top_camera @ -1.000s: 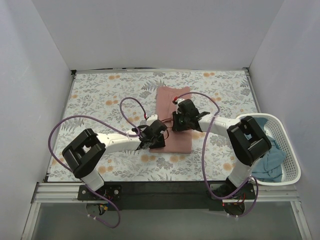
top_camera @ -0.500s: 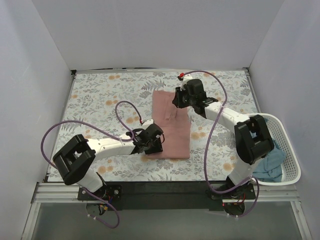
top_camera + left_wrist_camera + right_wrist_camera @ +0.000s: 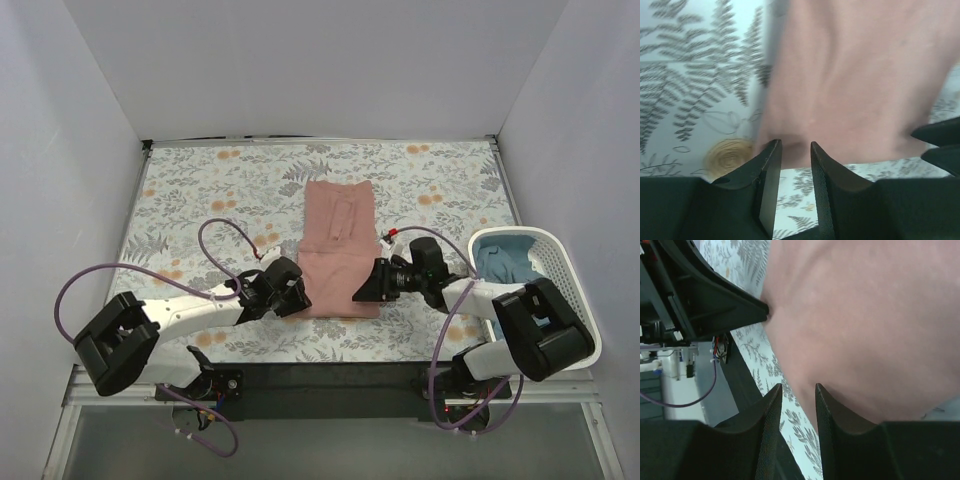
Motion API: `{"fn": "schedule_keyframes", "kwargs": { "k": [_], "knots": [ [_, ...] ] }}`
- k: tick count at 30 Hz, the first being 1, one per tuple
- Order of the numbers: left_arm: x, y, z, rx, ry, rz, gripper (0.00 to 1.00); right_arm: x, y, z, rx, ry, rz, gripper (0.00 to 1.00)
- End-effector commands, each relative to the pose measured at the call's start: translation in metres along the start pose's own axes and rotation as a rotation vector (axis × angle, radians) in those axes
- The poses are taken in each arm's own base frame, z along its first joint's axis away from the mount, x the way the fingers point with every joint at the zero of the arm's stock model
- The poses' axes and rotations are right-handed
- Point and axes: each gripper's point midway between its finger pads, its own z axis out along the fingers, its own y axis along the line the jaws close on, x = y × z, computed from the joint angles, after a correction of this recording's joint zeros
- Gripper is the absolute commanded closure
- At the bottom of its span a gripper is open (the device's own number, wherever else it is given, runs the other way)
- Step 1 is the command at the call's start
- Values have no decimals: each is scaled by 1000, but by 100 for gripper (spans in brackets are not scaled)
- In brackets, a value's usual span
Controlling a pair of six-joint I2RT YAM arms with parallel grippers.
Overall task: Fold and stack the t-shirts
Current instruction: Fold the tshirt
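Observation:
The dusty-pink t-shirt (image 3: 338, 250) lies as a long folded strip on the floral cloth, running away from the arms. My left gripper (image 3: 295, 300) is at its near left corner. In the left wrist view the left gripper (image 3: 794, 145) has its jaws a little apart, its tips at the pink t-shirt's (image 3: 855, 85) near edge, and the shirt's edge and floral cloth show between them. My right gripper (image 3: 366, 287) is at the near right corner. In the right wrist view the right gripper (image 3: 797, 387) is open at the pink t-shirt's (image 3: 865, 315) edge. The teal-blue t-shirt (image 3: 505, 262) lies crumpled in the basket.
The white slotted basket (image 3: 585, 300) stands at the right near corner of the table. The floral cloth (image 3: 200, 190) covers the tabletop, with white walls on three sides. Purple cables loop from both arms. The two grippers face each other across the shirt's near end.
My right gripper has swung from the shirt's far end back to its near right corner and opened wider. The left gripper slid slightly nearer. The pink shirt now lies flat.

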Motion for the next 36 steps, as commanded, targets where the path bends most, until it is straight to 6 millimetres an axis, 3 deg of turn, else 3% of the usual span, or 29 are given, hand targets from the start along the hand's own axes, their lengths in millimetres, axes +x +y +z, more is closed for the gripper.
{"fn": "schedule_keyframes", "kwargs": {
  "k": [1, 2, 4, 5, 9, 12, 14, 18, 20, 21, 23, 24, 25, 27, 30, 31, 35, 36],
  "knots": [
    [12, 15, 6, -16, 52, -105, 72, 11, -1, -2, -81, 3, 43, 60],
    [18, 27, 6, -47, 67, -118, 72, 22, -18, 1, -43, 25, 107, 61],
    [19, 36, 3, -72, 64, -168, 73, 36, -32, -2, -36, 35, 175, 63],
    [23, 51, 1, -115, 69, -180, 73, 45, -39, -2, -23, 54, 229, 63],
    [24, 66, -11, -123, 40, -247, 76, 52, -40, -9, -13, 43, 253, 64],
    [14, 55, -22, -48, 1, -255, 76, 37, -20, -12, -62, 7, 212, 64],
    [7, 46, -28, -8, -20, -234, 76, 22, 4, -10, -106, -21, 156, 64],
    [-9, 34, -34, 28, -77, -236, 69, 5, 57, 5, -195, -39, 30, 63],
    [-13, 35, -34, 26, -100, -233, 64, -5, 73, 13, -222, -51, 9, 61],
    [-14, 35, -35, 30, -108, -235, 63, -6, 83, 18, -257, -52, -18, 60],
    [-12, 39, -35, 24, -107, -234, 61, 1, 80, 31, -271, -15, 37, 60],
    [-12, 39, -36, 28, -109, -236, 60, 2, 92, 34, -330, -21, 20, 60],
    [-12, 42, -36, 22, -112, -235, 59, 11, 84, 44, -340, 3, 60, 60],
    [-12, 43, -37, 23, -114, -234, 57, 25, 92, 50, -407, 58, 161, 57],
    [-15, 40, -40, 35, -128, -232, 56, 36, 84, 66, -468, 69, 252, 55],
    [-15, 40, -41, 34, -130, -229, 56, 47, 66, 74, -423, 90, 301, 56],
    [-16, 38, -42, 30, -126, -214, 55, 59, 41, 77, -323, 82, 300, 56],
    [-16, 38, -42, 30, -127, -211, 55, 53, 47, 75, -332, 61, 251, 55]
  ]
}}
